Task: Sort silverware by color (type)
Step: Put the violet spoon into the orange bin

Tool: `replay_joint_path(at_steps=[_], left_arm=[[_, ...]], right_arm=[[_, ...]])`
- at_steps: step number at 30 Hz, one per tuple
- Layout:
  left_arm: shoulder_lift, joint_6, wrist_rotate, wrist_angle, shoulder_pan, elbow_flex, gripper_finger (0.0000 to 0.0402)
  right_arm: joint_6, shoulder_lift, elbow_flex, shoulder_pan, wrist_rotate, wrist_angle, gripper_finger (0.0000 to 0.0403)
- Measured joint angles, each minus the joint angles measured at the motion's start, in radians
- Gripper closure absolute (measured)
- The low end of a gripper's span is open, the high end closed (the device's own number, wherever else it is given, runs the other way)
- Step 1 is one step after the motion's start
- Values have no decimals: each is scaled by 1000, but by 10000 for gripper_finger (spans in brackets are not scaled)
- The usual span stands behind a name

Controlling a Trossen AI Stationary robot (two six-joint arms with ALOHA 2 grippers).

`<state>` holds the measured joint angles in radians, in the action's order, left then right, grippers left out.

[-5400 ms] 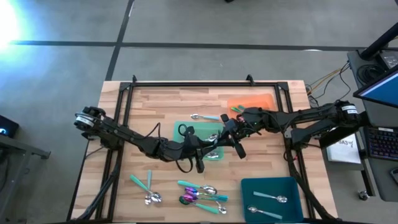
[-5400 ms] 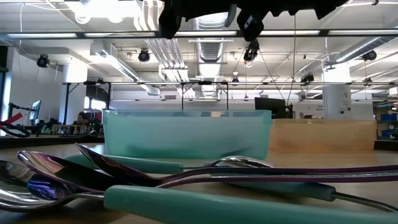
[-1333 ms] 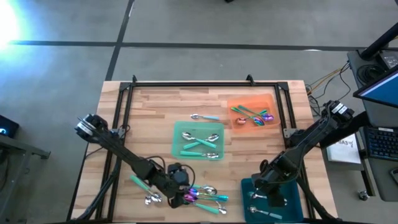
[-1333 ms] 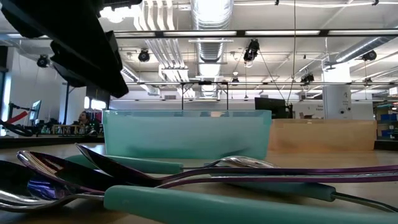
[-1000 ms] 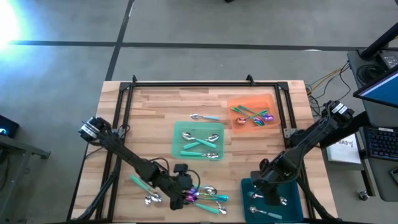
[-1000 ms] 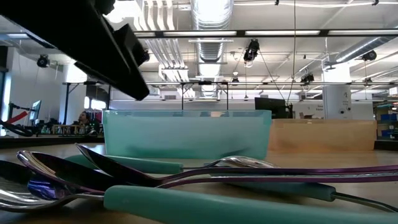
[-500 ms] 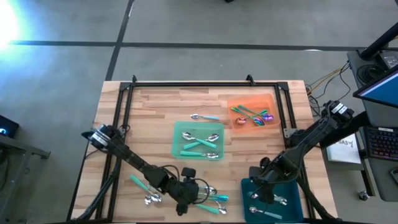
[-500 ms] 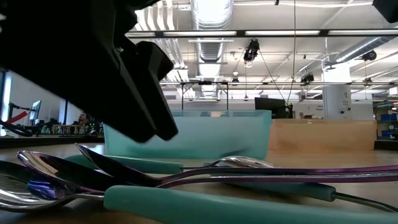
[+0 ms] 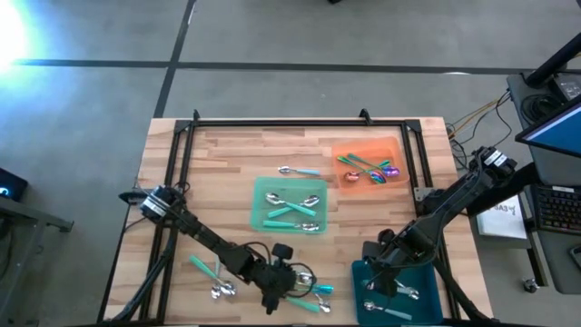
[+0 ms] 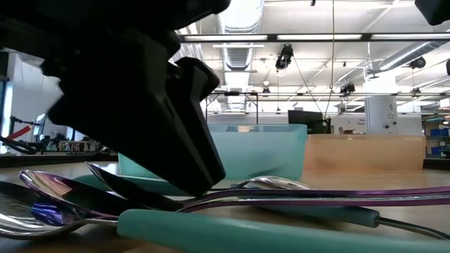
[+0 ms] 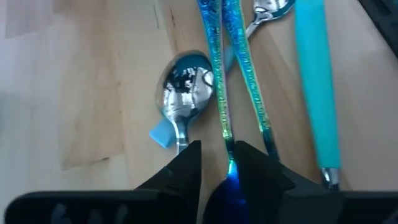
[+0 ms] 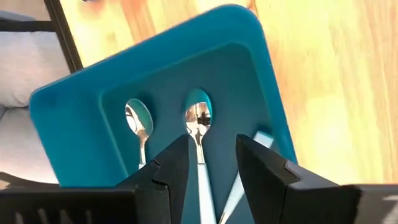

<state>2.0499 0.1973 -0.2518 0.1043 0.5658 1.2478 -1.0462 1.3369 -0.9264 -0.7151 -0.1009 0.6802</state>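
The silverware pile (image 9: 307, 283) lies near the table's front edge: iridescent and silver spoons, some with teal handles. My left gripper (image 9: 274, 296) is down on the pile's left end, part open over an iridescent spoon (image 11: 219, 93). In the low view it (image 10: 204, 184) reaches the spoons. A second iridescent handle (image 11: 249, 81) and a silver spoon (image 11: 185, 84) lie beside it. My right gripper (image 12: 212, 163) hangs open above the dark teal tray (image 12: 74, 118), which holds silver spoons (image 12: 199, 121). My left gripper has the iridescent spoon's bowl end (image 11: 226, 169) between its two fingers, which slant down from the table's left. The fingers lie along the spoon. Its handle runs out ahead of the fingertips and rests on the table among the other spoons.
A green tray (image 9: 260, 207) with silver spoons sits mid-table and an orange tray (image 9: 386, 145) with iridescent ones at the far right. One spoon (image 9: 298, 171) lies loose behind the green tray. Two teal-handled spoons (image 9: 211, 272) lie left of the pile.
My left gripper has come down and toward the table's near edge, onto the left end of the pile. In the low view it has dropped until it fills the left side just above the spoons. The spoons have stayed put.
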Motion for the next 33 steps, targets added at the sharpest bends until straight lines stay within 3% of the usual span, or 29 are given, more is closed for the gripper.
replay_joint_path(at_steps=[19, 28, 33], left_arm=[[21, 52, 45, -17, -16, -7, 336], [98, 50, 57, -12, -27, 75, 337], [100, 83, 58, 1, -27, 78, 374]], right_arm=[[36, 0, 0, 0, 26, -10, 280], [36, 0, 0, 0, 26, -15, 280], [36, 0, 0, 0, 26, -14, 280]])
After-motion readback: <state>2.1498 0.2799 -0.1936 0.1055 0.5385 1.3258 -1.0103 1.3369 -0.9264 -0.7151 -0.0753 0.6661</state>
